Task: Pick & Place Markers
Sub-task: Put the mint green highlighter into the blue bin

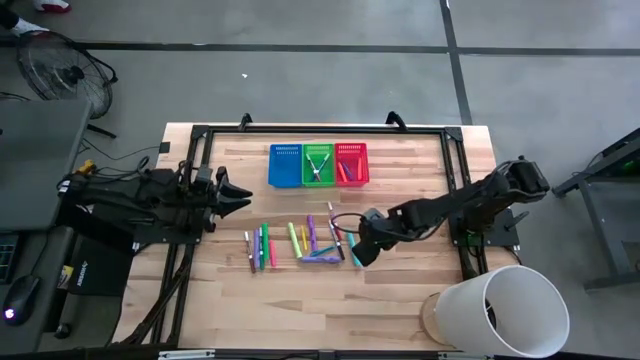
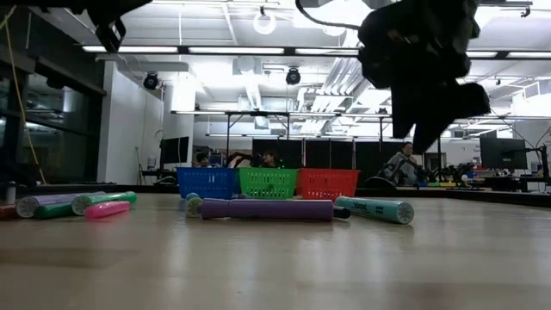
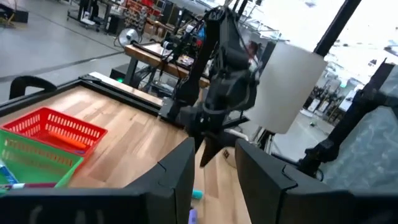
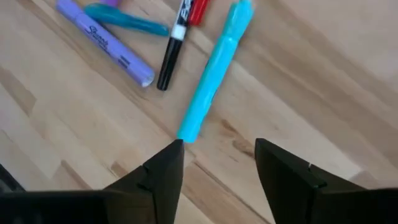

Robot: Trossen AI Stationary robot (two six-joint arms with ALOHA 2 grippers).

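The wooden surface (image 1: 400, 290) carried three baskets (image 1: 318, 164) and roughly a dozen loose markers (image 1: 300, 243). The right end effector (image 4: 214, 163) hovered open and empty over a cyan marker (image 4: 213, 78) — best straddled at mid-length before closing. The left end effector (image 1: 238, 195) waited open, holding nothing.

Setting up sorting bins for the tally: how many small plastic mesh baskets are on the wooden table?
3, side by side in a row at the table's far edge: the blue mesh basket on the left, the green mesh basket in the middle, the red mesh basket on the right. None seems hidden.
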